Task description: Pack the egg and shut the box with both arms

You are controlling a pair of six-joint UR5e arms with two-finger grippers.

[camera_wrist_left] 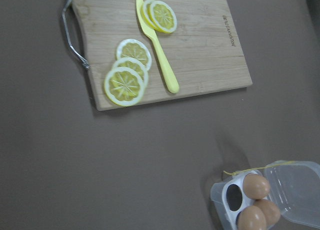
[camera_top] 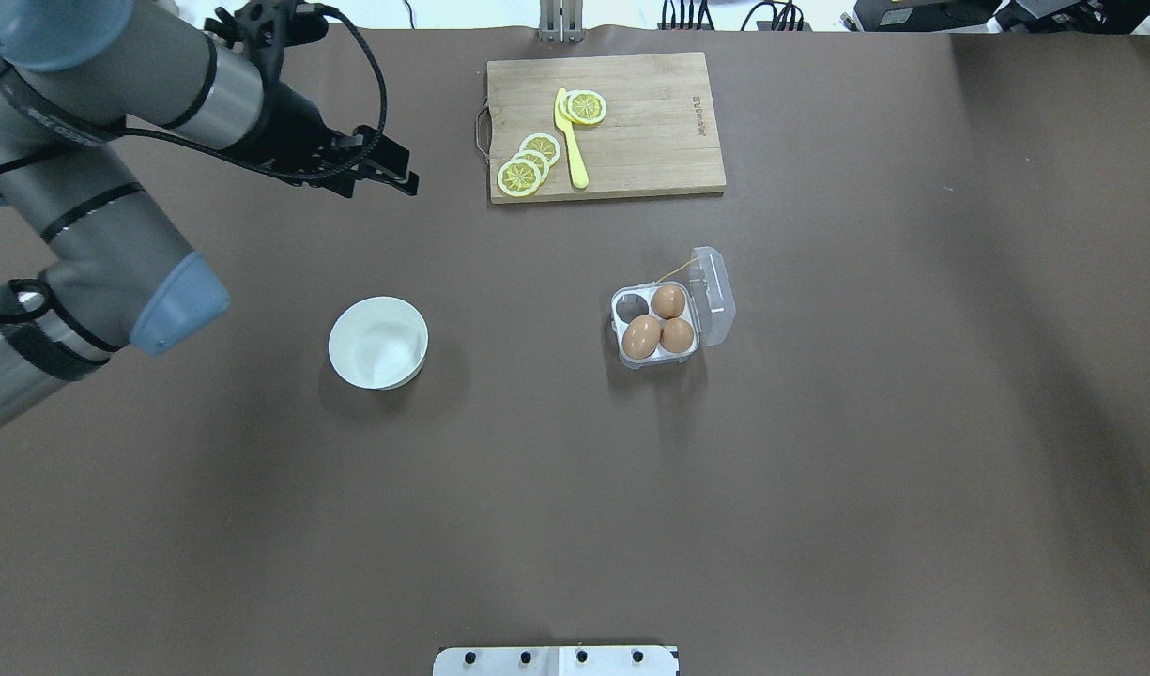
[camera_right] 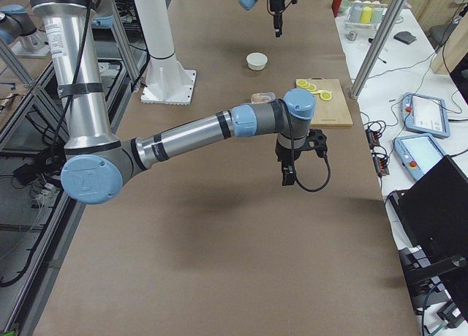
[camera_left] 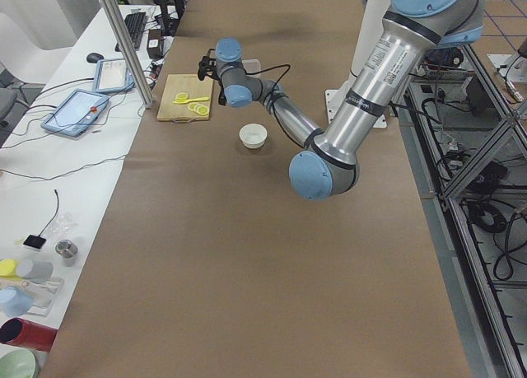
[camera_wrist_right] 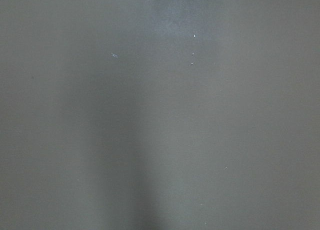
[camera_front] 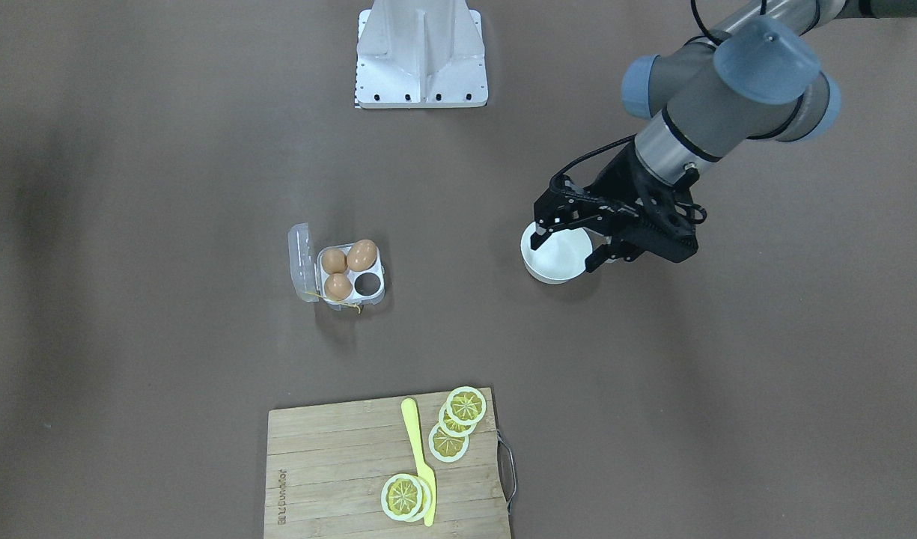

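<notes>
The clear egg carton (camera_top: 656,324) sits mid-table with its hinged lid (camera_top: 714,296) open. Three tan-brown eggs (camera_top: 641,336) fill three cups and the fourth cup (camera_top: 631,305) is empty. The carton also shows in the front view (camera_front: 351,275) and the left wrist view (camera_wrist_left: 250,202). My left gripper (camera_front: 567,251) is open and empty, raised between the cutting board and the white bowl (camera_front: 557,258), which holds no egg. In the overhead view the left gripper (camera_top: 396,176) is far left of the carton. My right gripper (camera_right: 287,173) shows only in the right side view, raised over bare table; it is open.
A wooden cutting board (camera_top: 650,141) with lemon slices (camera_top: 520,175) and a yellow knife (camera_top: 571,141) lies at the far edge, beyond the carton. The white bowl (camera_top: 378,343) stands left of the carton. The white stand's base (camera_front: 422,56) is at the robot's side.
</notes>
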